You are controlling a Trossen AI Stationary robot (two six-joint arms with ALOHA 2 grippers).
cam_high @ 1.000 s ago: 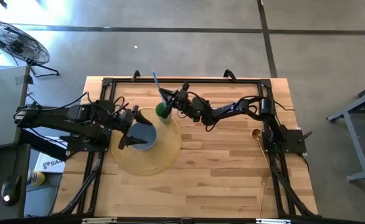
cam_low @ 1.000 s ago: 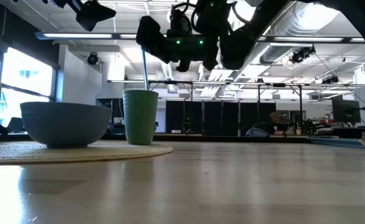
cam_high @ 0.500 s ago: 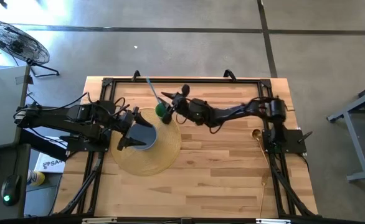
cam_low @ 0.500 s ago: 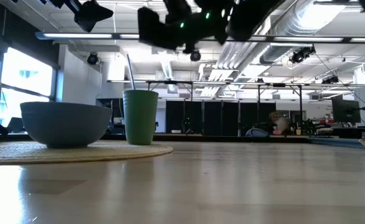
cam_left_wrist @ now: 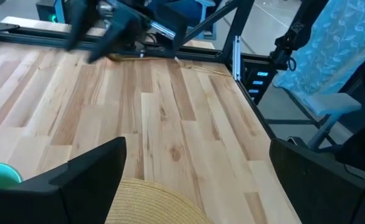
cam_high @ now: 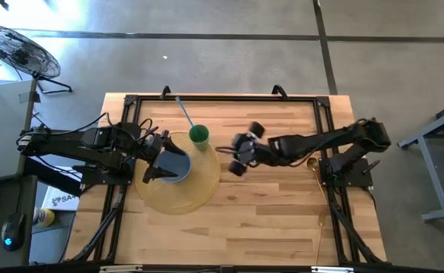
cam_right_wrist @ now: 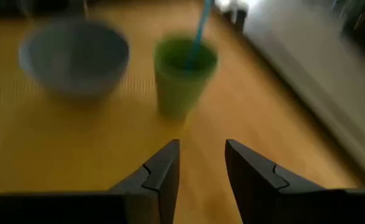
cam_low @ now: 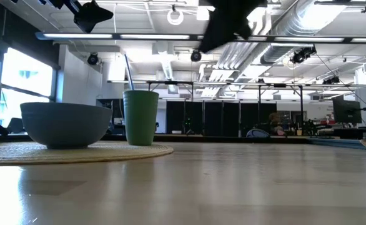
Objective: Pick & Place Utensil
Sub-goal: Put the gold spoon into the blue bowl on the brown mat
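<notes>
The blue utensil (cam_high: 184, 114) is now seen standing in the green cup (cam_high: 199, 135), its handle leaning out over the cup's rim toward the far edge of the table; in the low view its handle (cam_low: 128, 72) rises slanted above the cup (cam_low: 140, 117). The cup itself stands on the woven mat (cam_high: 195, 189), just beside the grey-blue bowl (cam_high: 175, 165).

A second ago the utensil was held over the cup by the right gripper (cam_high: 236, 154); half a second ago the gripper was right at the cup's side with the utensil already leaning in the cup. Now the utensil is left free in the cup, and the gripper has been drawn back from the cup toward the table's middle, well clear of it. In the right wrist view its fingers (cam_right_wrist: 164, 168) are seen slightly apart with nothing between them, the cup (cam_right_wrist: 184, 74) and bowl (cam_right_wrist: 75, 55) lying ahead of them. From this the placing is judged done, with only the arm's retreat left.

The left gripper (cam_high: 155, 161) is kept over the bowl, unchanged across the frames, its fingers (cam_left_wrist: 86, 171) spread wide and empty. A gold-coloured utensil (cam_high: 313, 164) lies untouched, well apart from the cup, near the right arm's base.
</notes>
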